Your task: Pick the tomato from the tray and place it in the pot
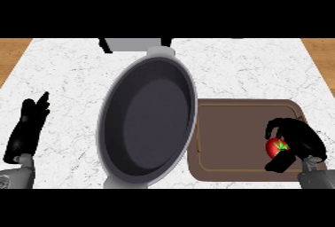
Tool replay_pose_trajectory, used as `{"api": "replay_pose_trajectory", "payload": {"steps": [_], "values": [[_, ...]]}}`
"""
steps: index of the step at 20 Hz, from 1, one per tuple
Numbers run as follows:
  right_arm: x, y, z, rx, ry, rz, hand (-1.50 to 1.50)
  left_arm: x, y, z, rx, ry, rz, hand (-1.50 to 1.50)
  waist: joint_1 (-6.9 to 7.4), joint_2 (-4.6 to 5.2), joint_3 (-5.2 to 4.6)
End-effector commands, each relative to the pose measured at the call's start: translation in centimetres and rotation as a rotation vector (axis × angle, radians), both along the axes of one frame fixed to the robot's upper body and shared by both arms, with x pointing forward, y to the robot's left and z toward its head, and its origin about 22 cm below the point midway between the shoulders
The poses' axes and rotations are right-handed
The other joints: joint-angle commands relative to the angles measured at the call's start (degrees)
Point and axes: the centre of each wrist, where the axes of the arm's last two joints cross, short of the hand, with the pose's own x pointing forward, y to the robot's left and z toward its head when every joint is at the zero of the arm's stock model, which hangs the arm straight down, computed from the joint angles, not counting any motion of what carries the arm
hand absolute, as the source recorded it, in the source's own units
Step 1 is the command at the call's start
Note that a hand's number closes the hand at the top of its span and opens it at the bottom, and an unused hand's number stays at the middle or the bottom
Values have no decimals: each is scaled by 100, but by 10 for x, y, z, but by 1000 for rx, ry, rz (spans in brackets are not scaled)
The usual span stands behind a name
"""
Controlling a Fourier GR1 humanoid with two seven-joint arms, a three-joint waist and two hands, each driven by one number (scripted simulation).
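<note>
A red tomato with a green stem lies on the brown tray at the right, near the tray's front right corner. My right hand is curled round it, fingers arched over its top and thumb below, hiding part of it. The large dark grey pot stands in the middle of the counter, just left of the tray, and holds nothing. My left hand rests open at the left edge, fingers pointing up.
The white marble counter runs between wooden strips at both sides. A grey object with black legs stands at the back behind the pot's handle.
</note>
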Motion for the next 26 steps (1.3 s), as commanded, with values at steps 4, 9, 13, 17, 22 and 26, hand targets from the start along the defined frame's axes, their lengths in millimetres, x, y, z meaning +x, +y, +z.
{"api": "replay_pose_trajectory", "payload": {"steps": [4,9,13,17,22,26], "values": [[-8,10,-12,-55,-105,47,150,-19,-8,5,-25,21,-19,0,19,18,35],[-18,19,28,-124,-177,31,150,11,-1,13,-18,3,9,0,-27,18,32],[-54,11,73,-216,-135,84,150,-7,-3,-5,2,22,19,0,-74,1,28],[-72,29,113,-275,-321,60,150,-3,-8,-9,5,-3,16,0,-100,-2,26],[-94,47,155,-113,-586,97,150,-5,7,2,-5,3,27,0,-97,-15,31],[-116,69,190,64,-811,195,150,3,8,-3,-16,32,37,0,-136,-3,24]]}}
